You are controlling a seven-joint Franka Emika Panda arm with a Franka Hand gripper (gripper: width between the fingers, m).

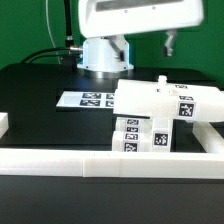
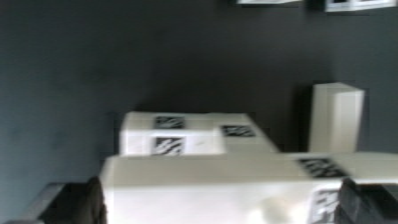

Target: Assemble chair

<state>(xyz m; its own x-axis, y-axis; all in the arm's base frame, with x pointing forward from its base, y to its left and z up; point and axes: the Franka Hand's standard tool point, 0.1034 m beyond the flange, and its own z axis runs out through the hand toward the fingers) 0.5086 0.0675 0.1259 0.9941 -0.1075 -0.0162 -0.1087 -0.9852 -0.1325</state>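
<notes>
Chair (image 1: 150,112) sits joined on the black table (image 1: 40,85), at 3 o'clock from the marker board (image 1: 88,100) in the exterior view, long axis running 9 to 3, tagged posts facing the border rail (image 1: 100,162) at 6. The gripper (image 2: 217,207) hangs over it; jaws open, nothing gripped.

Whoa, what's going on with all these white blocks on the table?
A robot arm is building a small chair out of white plastic pieces. The chair, several pieces grouped into one body, sits on the black table just behind a low white border rail. The gripper hangs above the chair and doesn't appear to touch it; it is open. The marker board lies flat toward the exterior view's left.
</notes>
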